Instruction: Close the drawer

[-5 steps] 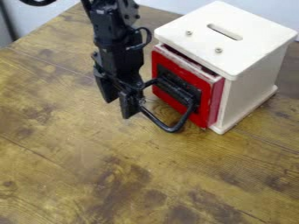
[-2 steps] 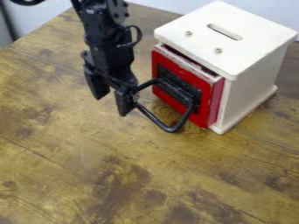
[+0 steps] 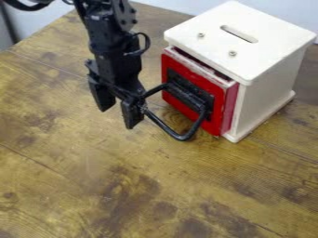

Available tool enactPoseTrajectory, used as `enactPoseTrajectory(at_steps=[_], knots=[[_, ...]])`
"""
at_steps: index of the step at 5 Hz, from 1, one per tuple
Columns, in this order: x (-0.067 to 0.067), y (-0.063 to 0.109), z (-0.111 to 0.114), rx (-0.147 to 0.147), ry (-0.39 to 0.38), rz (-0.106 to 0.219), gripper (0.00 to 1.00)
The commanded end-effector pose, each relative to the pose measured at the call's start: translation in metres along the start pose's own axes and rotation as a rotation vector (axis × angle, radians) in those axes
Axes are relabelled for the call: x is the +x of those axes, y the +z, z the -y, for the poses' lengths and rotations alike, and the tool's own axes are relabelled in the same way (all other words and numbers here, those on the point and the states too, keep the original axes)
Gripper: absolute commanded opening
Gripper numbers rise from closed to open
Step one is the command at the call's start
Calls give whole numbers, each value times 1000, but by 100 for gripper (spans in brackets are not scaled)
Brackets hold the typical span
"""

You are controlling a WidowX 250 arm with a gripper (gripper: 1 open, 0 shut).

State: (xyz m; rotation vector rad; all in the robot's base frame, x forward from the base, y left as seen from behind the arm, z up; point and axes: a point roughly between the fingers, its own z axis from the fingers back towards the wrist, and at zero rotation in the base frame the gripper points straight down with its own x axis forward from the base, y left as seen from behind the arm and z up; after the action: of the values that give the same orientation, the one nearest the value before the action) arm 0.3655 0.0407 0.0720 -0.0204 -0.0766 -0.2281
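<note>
The near part of the desk (image 3: 112, 200) fills the lower frame, bare worn wood. Above it, left of centre, the end effector (image 3: 114, 104) points straight down, its two dark fingers (image 3: 130, 113) spread wide and pinching nothing; the right finger stands just beside the left end of the black wire loop handle (image 3: 174, 123), whether touching it I cannot tell. Right of centre sits the drawer (image 3: 199, 93), its red front standing slightly proud of the cream-white casing (image 3: 248, 56), which reaches toward the upper right. The drawer looks nearly in, perhaps not quite flush. In my judgement the closing push is at or near its end. Any further move would call for pressing the red front squarely toward the casing, along the drawer's slide, without snagging the loop.
</note>
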Motion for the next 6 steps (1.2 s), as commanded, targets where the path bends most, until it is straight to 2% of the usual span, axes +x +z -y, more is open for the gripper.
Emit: enactPoseTrajectory(at_steps=[1, 2, 3, 5, 6], knots=[[14, 45, -11, 51, 2, 115, 100], [15, 51, -6, 49, -54, 121, 100], [14, 47, -11, 48, -44, 123, 100], [9, 40, -19, 35, -25, 102, 100], [8, 31, -14, 39, 41, 89, 100]])
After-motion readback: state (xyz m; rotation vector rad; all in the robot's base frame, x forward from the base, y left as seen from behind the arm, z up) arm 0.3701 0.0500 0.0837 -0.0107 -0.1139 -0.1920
